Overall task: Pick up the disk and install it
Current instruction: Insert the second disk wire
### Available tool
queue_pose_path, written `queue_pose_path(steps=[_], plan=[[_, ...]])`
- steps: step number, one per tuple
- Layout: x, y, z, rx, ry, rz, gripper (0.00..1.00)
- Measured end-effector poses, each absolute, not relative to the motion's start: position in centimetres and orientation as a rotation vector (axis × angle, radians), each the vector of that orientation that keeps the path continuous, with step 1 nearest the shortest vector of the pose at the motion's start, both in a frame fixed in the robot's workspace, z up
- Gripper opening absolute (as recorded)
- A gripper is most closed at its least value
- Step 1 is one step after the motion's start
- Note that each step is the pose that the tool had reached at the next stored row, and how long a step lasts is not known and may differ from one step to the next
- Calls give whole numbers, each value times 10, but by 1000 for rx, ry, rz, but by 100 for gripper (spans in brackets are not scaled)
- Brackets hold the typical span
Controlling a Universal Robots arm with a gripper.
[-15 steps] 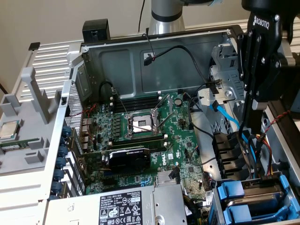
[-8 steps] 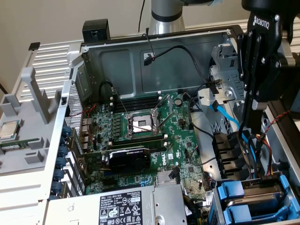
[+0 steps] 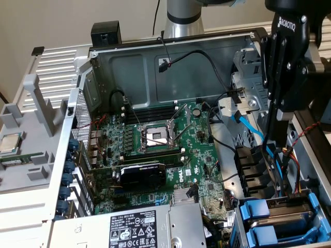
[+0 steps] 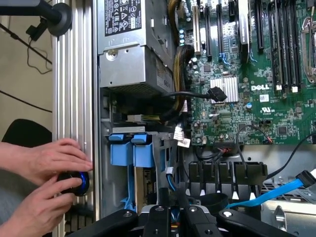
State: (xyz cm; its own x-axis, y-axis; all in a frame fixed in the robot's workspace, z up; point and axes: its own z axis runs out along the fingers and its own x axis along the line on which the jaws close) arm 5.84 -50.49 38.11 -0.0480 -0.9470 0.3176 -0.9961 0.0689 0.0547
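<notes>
Above the drive bay (image 3: 282, 217) we see the gripper (image 3: 272, 146) — closed, holding nothing visible. The disk (image 4: 141, 190) looks seated — little left.

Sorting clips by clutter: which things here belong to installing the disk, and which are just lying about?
Job in hand:
black gripper
two blue plastic drive carriers beneath it

Lying about:
grey metal power-supply box
green motherboard
light-blue flat cable
person's hands

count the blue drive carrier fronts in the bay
2: one blue front nearer the motherboard, the other blue front beside it, nearer the case edge. More may be hidden.
</notes>
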Motion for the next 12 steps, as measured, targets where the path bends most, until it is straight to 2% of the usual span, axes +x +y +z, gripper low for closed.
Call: queue_pose_path(steps=[12], plan=[[49,-518,381,1996,-2118,209,17]])
